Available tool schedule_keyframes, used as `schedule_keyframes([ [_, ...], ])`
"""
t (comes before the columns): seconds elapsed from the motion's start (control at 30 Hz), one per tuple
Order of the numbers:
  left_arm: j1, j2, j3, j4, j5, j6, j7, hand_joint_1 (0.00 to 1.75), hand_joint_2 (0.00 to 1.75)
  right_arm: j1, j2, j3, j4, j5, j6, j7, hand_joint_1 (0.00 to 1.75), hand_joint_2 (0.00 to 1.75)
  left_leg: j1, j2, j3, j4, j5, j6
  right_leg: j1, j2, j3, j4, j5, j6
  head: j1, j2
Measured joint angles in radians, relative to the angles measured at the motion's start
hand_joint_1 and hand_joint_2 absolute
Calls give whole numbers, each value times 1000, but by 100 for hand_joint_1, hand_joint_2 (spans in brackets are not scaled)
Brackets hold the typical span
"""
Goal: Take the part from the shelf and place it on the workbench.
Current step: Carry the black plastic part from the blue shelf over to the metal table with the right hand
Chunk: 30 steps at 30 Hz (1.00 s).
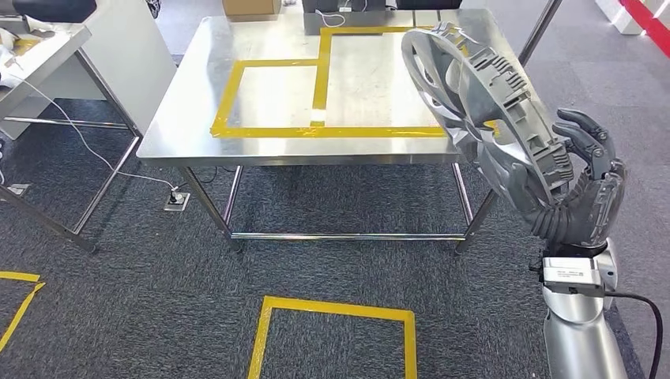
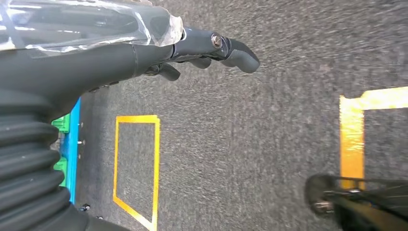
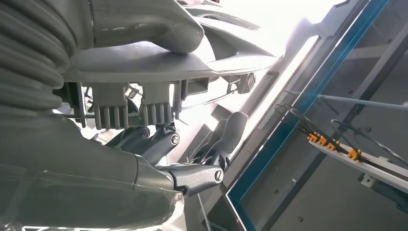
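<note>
Carrying the part (image 1: 482, 118), the right hand (image 1: 581, 197) has its fingers wrapped over the near-right rim, thumb on one face and darker fingers on the other, as the right wrist view shows with the ribbed edge (image 3: 139, 108) clamped between them. Part is a big grey ring-shaped plastic piece, ribbed on its outer edge, with spokes across the opening. It's held up in the air at the right side, its far end overlapping the right edge of the worktop (image 1: 269, 146) in the head view; whether it is actually above the steel or short of it, can't tell.

Likely gripped at the rim because that's the only thin spot a hand can close round; the tilt looks like a result of holding one edge only, so the weight hangs off the grip.

Orientation: ring stands on edge, tilted, open face turned left toward the yellow tape boxes (image 1: 316, 95). Long axis runs from the hand at near right up toward far left.

Left hand (image 2: 211, 48) hangs over the carpet, holding nothing, fingers loosely curled but apart.

Not yet set down. Likely target is the taped area.
</note>
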State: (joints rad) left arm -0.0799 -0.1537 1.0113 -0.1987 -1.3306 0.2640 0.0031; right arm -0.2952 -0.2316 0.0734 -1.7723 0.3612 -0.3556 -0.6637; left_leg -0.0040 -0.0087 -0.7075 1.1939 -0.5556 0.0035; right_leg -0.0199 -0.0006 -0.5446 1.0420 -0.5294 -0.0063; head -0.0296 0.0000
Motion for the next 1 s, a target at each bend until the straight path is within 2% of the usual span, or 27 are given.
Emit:
schedule_keyframes([
  [0.03,0,1,0,0,0,0,0,0,175,0,0,0,0,0,0,0,175,175,-4,0,15,-62,49,10,1,0,12,-1,-9,1,1,0],
  [0.07,0,2,0,0,0,0,0,0,175,-1,0,0,1,0,-1,0,175,175,-9,-1,28,-109,81,19,2,1,22,-4,-17,4,2,0],
  [0.1,0,3,0,0,0,1,-1,0,175,-1,1,1,1,1,-2,0,175,175,-14,-2,40,-141,101,26,2,1,29,-9,-24,9,2,0],
  [0.17,0,4,0,0,-2,2,-1,0,175,2,1,0,2,2,-5,0,175,175,-20,-3,54,-166,100,35,1,3,43,-17,-23,22,2,0],
  [0.23,1,3,0,0,-5,2,-2,0,175,7,-1,-1,2,3,-6,1,175,175,-15,-3,82,-191,105,42,1,2,50,-5,-19,32,1,0],
  [0.27,1,4,0,0,-6,2,-2,0,175,8,-3,-1,2,2,-7,0,175,175,-11,-3,97,-197,104,45,1,2,37,22,-21,36,2,0],
  [0.3,0,3,0,0,-6,2,-2,0,175,7,-4,-1,2,2,-8,0,175,175,-8,-4,109,-202,100,47,1,2,10,69,-31,39,3,0],
  [0.37,-2,1,0,0,-4,0,-2,0,175,7,-5,-1,4,1,-9,-2,175,175,-8,-4,122,-203,87,51,1,2,-72,192,-74,46,5,0],
  [0.4,-2,0,0,0,-2,-1,-2,0,175,8,-5,0,6,1,-10,-3,175,175,-8,-5,130,-203,80,52,1,2,-111,235,-96,49,5,0],
  [0.43,-2,-1,0,0,0,-1,-2,0,175,10,-5,0,10,1,-10,-3,175,175,-8,-7,139,-203,71,51,1,2,-135,248,-104,52,5,0],
  [0.47,-2,-1,0,0,0,-1,-2,0,175,11,-5,1,12,1,-10,-3,175,175,-8,-9,150,-203,62,50,1,2,-144,228,-91,53,5,0],
  [0.5,-1,-2,0,0,1,-1,-2,0,175,12,-5,2,15,0,-11,-4,175,175,-7,-11,163,-203,52,48,0,2,-137,176,-52,53,5,0],
  [0.53,-1,-2,0,0,1,-1,-2,0,175,11,-5,3,17,0,-12,-4,175,175,-7,-12,175,-203,42,44,-1,1,-122,106,4,53,5,0],
  [0.57,-2,-2,0,0,1,-1,-2,0,175,11,-5,4,18,-1,-13,-5,175,175,-8,-14,186,-201,32,40,0,1,-108,48,44,51,5,0],
  [0.6,-2,-2,0,0,1,-1,-2,0,175,10,-5,6,20,-2,-14,-6,175,175,-9,-14,191,-200,22,34,2,1,-96,7,71,46,5,0],
  [0.63,-3,-2,0,0,1,-1,-2,0,175,11,-5,7,21,-2,-16,-8,175,175,-10,-15,196,-198,15,27,3,1,-91,-12,81,38,4,0],
  [0.73,-4,-2,0,1,2,-1,-2,0,175,12,-6,9,25,-2,-18,-8,175,175,-11,-13,205,-190,2,11,3,2,-76,-14,73,12,4,0],
  [0.77,-4,-2,0,1,2,-1,-2,0,175,10,-6,9,25,-2,-19,-8,175,175,-11,-10,196,-172,-4,6,1,1,-69,-16,71,6,2,0],
  [0.8,-6,-2,0,1,2,0,-2,0,175,9,-6,9,25,-2,-19,-9,175,175,-9,-7,172,-132,-14,0,-2,1,-61,-17,68,3,0,0],
  [0.9,-6,-2,0,1,2,0,-2,0,175,8,-5,10,25,-1,-20,-10,175,175,-2,0,40,62,-73,-11,-2,1,-44,-17,50,-1,-4,0],
  [0.93,-5,-1,0,1,2,0,-2,0,175,9,-5,11,26,-1,-20,-10,175,175,-1,0,7,94,-83,-11,-2,2,-36,-17,42,-1,-4,0],
  [0.97,-4,-1,0,1,3,0,-2,0,175,10,-5,11,26,-1,-20,-10,175,175,-2,0,-7,87,-70,-10,-2,2,-26,-17,34,0,-4,0],
  [1.0,-3,-1,0,1,3,-1,-2,0,175,10,-5,11,27,-1,-21,-10,175,175,-2,0,-1,42,-33,-7,-1,3,-14,-18,26,1,-4,0],
])
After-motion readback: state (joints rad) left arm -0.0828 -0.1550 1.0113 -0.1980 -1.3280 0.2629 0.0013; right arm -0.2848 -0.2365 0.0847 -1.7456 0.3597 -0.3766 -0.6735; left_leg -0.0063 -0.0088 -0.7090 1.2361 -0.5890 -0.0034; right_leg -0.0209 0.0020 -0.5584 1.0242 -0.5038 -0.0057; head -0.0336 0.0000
